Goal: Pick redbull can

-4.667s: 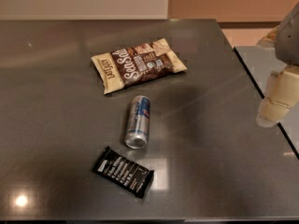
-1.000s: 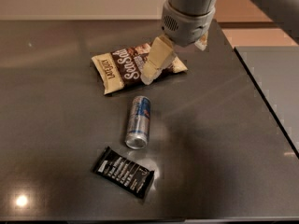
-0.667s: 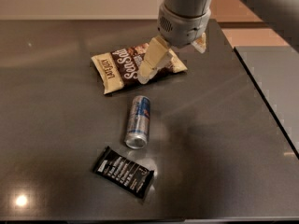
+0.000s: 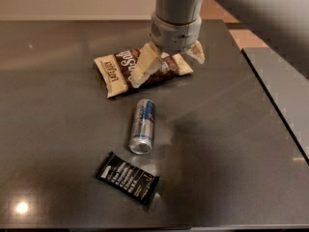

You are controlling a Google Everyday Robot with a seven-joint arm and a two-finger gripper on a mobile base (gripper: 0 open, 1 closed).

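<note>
Jaws of the gripper point(image 4: 167, 67) are hanging open over the far snack bag point(image 4: 116, 74); the can point(image 4: 143, 125) is looking light, slick, best gripped mid-body.

Probably head-high, downward — claw point(image 4: 168, 68) top-centre

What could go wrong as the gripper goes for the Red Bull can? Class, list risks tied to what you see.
1. The redbull can lies on its side on the smooth table; a finger's nudge could roll it away.
2. The gripper hangs open above the snack bag, not the can; closing there might catch the bag.
3. The black wrapped bar lies close to the can's near end and could get pushed.
</note>
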